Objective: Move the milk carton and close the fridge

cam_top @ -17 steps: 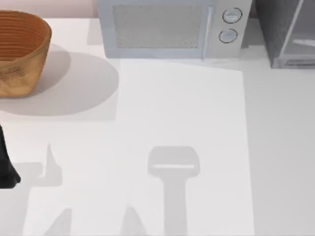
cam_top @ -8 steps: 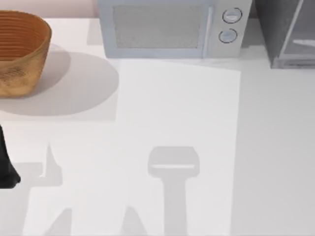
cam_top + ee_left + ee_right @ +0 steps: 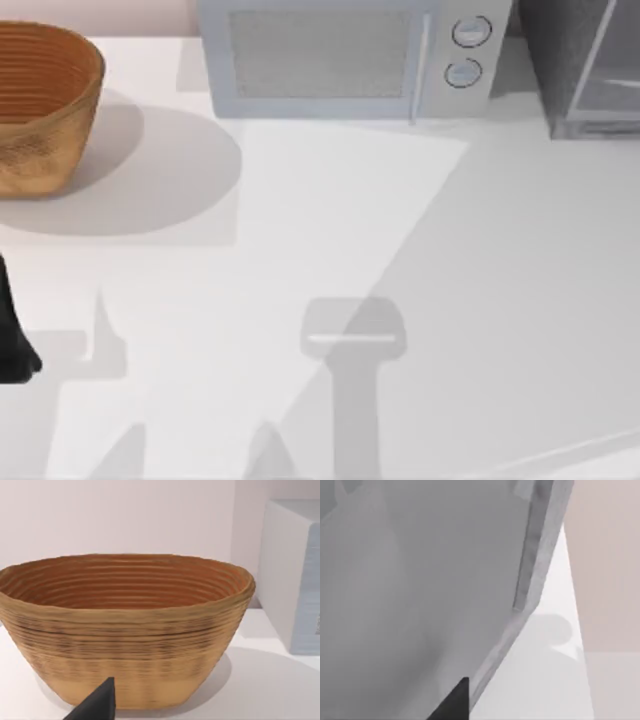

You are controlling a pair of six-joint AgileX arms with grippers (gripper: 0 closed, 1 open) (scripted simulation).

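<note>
shadow swung wider since before, fridge (image 3: pixel 585 70) cut off

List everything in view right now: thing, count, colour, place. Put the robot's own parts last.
Basket: one, woven brown, far left of the table; close up in the left wrist view.
Microwave: one, light grey, mesh window and two round knobs, back centre of the table.
Fridge: one, dark-grey speckled with a pale-framed glassy door, back right corner, partly in view; its door seen close in the right wrist view.
Table: one, white, under everything.
Left arm: one, black, at the table's left edge, facing the basket.
Right gripper: one dark fingertip seen in the right wrist view, close to the fridge door.
</note>
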